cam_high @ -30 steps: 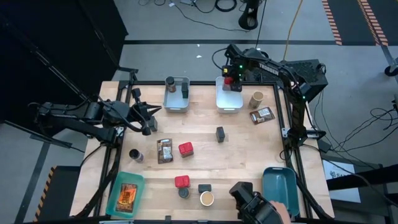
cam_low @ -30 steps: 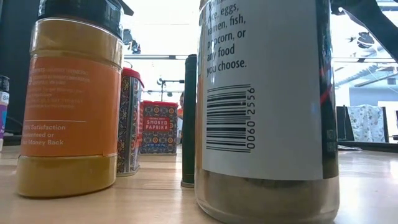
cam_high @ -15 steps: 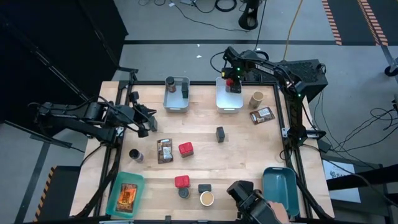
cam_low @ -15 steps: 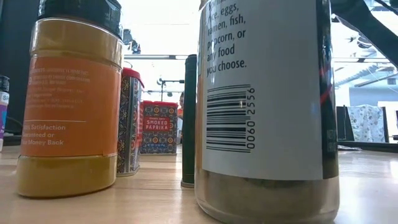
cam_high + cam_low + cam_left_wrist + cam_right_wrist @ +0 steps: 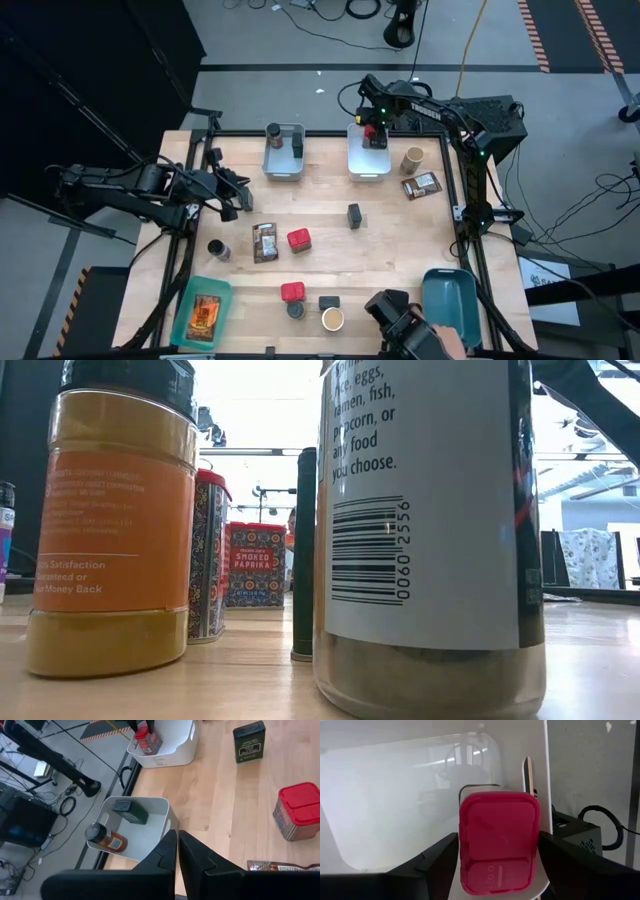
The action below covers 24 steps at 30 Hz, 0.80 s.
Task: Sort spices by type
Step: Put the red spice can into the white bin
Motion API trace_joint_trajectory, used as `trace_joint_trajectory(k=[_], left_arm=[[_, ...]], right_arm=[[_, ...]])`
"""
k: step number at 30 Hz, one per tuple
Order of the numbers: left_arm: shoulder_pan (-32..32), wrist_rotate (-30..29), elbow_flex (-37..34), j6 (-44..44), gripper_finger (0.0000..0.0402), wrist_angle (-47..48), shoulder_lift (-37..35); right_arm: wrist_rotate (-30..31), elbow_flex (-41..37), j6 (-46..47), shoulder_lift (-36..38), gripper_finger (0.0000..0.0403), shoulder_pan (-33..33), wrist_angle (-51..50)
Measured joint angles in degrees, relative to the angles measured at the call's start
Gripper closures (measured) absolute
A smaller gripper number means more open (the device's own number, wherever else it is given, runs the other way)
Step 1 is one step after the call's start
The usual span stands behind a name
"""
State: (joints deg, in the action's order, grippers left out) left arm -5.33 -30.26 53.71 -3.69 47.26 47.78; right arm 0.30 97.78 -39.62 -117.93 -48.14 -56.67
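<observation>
The right gripper (image 5: 374,128) is hanging over the white bin (image 5: 368,160) at the far edge of the bench, right of centre. Its fingers (image 5: 437,857) are standing spread on either side of a red tin (image 5: 499,841), with a gap showing on each side, so the tin is not held and sitting upright in the bin's far end.

The left gripper (image 5: 240,196) is hovering over the bench's left side, near the grey bin (image 5: 282,165). Its fingers (image 5: 165,855) are clenched together with nothing between them. In the left wrist view the grey bin is holding a dark jar (image 5: 104,836) with orange contents standing upright and a dark tin (image 5: 129,811) beside it.

Out on the bare bench, a black tin (image 5: 354,215) is standing near the middle. A second red tin (image 5: 298,239) is sitting just beside a brown packet (image 5: 264,242). A small dark jar (image 5: 218,249) is standing towards the left edge. Along the near edge a third red tin (image 5: 292,292), two dark containers (image 5: 329,302) and a tan-topped jar (image 5: 332,319) are clustered together. Near the right edge a tan jar (image 5: 412,158) is standing by another packet (image 5: 421,185). A teal bin (image 5: 205,312) at the near left corner is holding an orange packet (image 5: 204,317), and a blue bin (image 5: 450,300) is sitting at the near right corner.
</observation>
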Motion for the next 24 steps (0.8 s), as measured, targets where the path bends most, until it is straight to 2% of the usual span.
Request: trace_joint_trajectory(k=[5, 11, 16, 20, 24], left_arm=[[0.0, 0.0, 0.0, 0.4, 0.0381, 0.0, 0.0], [0.0, 0.0, 0.0, 0.4, 0.0381, 0.0, 0.0], [0.0, 0.0, 0.0, 0.3, 0.0381, 0.0, 0.0], [0.0, 0.0, 0.0, 0.3, 0.0382, 0.0, 0.0], [0.0, 0.0, 0.0, 0.3, 0.0381, 0.0, 0.0]], right_arm=[[1.1, 0.0, 0.0, 1.0, 0.0134, 0.0, -0.5], [3.0, 0.0, 1.0, 4.6, 0.0139, 0.2, -0.5], [-3.0, 0.0, 5.6, 6.8, 0.0153, 0.7, -0.9], [-7.0, -0.5, 6.3, 6.4, 0.0194, 2.3, -3.2], [-7.7, -1.3, 5.5, 4.8, 0.0272, 4.2, -5.2]])
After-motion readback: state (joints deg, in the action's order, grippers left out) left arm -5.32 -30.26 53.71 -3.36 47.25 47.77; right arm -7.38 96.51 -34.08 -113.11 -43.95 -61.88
